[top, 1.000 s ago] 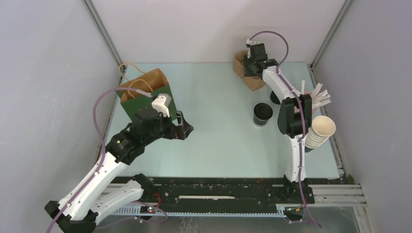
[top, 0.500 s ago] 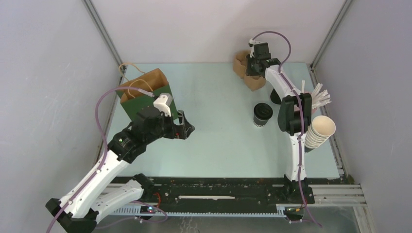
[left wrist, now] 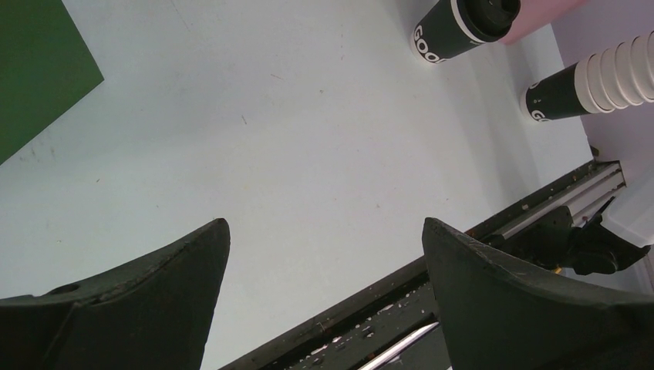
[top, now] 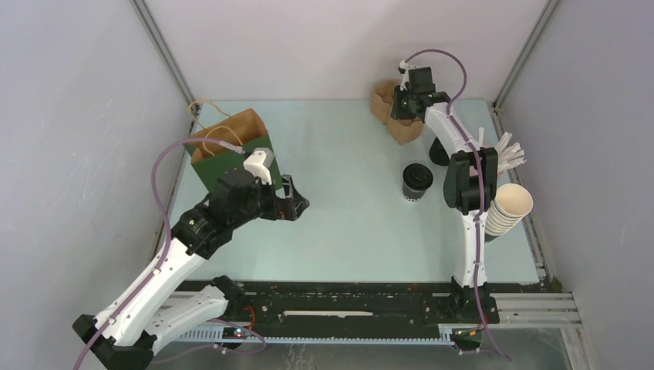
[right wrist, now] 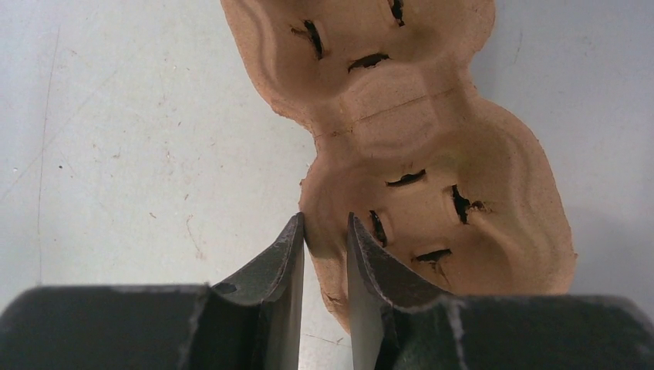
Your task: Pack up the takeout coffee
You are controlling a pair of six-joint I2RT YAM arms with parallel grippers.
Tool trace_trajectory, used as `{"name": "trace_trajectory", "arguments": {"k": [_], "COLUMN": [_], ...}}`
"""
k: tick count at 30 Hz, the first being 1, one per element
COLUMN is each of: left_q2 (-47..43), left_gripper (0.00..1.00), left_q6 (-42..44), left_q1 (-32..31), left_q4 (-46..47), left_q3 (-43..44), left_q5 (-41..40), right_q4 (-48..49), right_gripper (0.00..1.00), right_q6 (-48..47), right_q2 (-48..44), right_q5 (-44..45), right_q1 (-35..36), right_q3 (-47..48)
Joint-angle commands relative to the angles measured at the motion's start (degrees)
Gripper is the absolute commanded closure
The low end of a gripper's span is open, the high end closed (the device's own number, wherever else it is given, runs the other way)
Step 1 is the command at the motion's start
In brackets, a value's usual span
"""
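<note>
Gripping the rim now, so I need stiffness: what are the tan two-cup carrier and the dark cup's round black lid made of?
Tan two-cup carrier: looks like moulded paper pulp, matte and fibrous, with ragged torn slits in its wells. Round black lid: probably plastic, smooth and evenly moulded; too small to be sure.

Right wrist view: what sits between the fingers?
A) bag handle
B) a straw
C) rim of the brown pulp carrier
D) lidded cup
C: the right fingers stand on either side of the carrier rim, one outside it and one inside a cup well.
</note>
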Motion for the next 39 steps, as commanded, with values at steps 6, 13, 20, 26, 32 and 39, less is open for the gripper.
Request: {"name": "trace_trajectory", "arguments": {"k": [6,13,20,26,32,39], "left_q2": [-0.8,-0.8,-0.8,-0.8,-0.6,-0.5], "left_gripper": [0.0,0.0,0.0,0.0,0.0,0.0], "left_q6": [-1.4,-1.5,-1.5,-1.8,-1.9,-2.1], "left_q1": [-0.2,-0.2,-0.2,-0.2,-0.2,-0.2], "left_q4": [2.1,2.4,2.3,2.5,2.6,3.1], "left_q3": [0.0,-0.1,-0.3,-0.7,-0.8,-1.2], "left_q5": [1.3,1.5,1.6,1.6,1.9,2.3], "right_q4": [-1.1,-1.7,-3.2,-3.9,-4.8,-3.8], "right_gripper": [0.84,0.92,1.0,1.0,1.0,1.0], "right_q6": [-2.5,-2.6,-8.1,-22.3,-27.1,-23.2], "right_q2": [-5.3,-6.3,-6.2,-5.8,-5.1,-6.8], "right_q5": [-0.5,-0.2,-3.3,6.7,13.0,10.9], "right_q1": [-0.6,-0.7,-0.5,4.9,6.5,5.9], "right_q3": [2.0,2.4,3.6,3.2,4.1,3.8]}}
